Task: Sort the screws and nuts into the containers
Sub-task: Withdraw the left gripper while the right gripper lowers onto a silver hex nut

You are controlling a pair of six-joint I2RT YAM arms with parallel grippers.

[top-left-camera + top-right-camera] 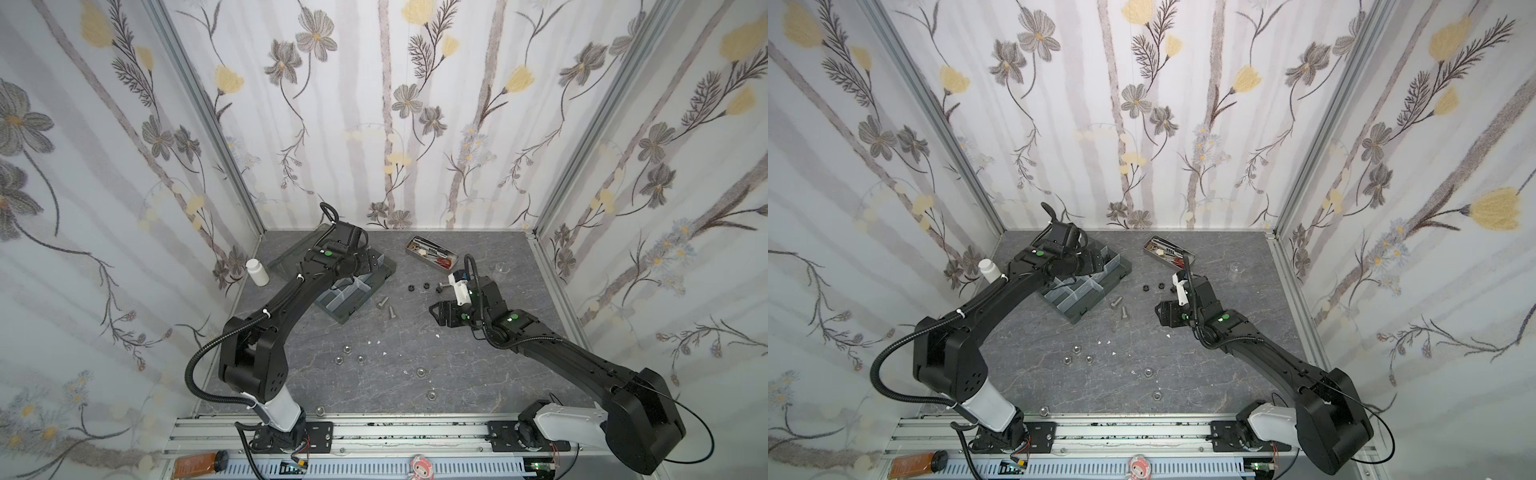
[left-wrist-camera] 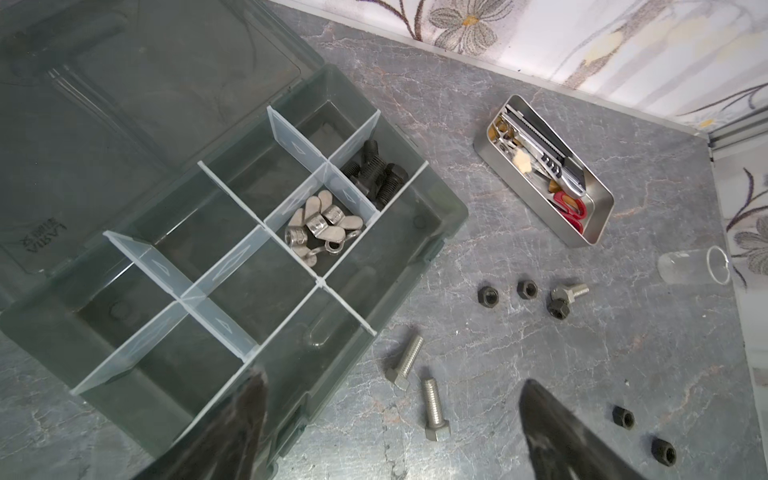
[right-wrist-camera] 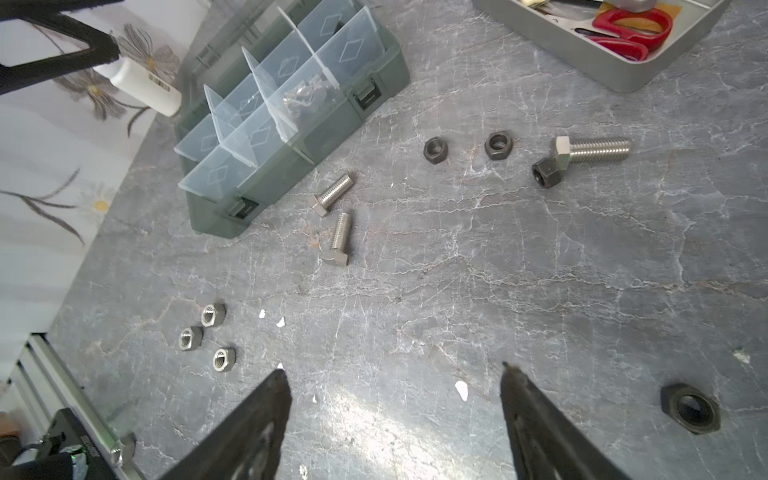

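Observation:
The dark grey organizer box stands open at the back left. One of its containers holds black screws, and the one beside it holds silver winged nuts. My left gripper hangs open over the box's near edge, with nothing between its fingers. Two silver screws lie beside the box. Two black nuts lie further right. A third silver screw touches another black nut. My right gripper is open above bare table. Three silver nuts lie beside it.
A metal tin of tools sits at the back. A clear glass lies right of it. A white bottle stands by the left wall. More silver nuts and white flecks dot the front of the table. A large black nut lies near my right gripper.

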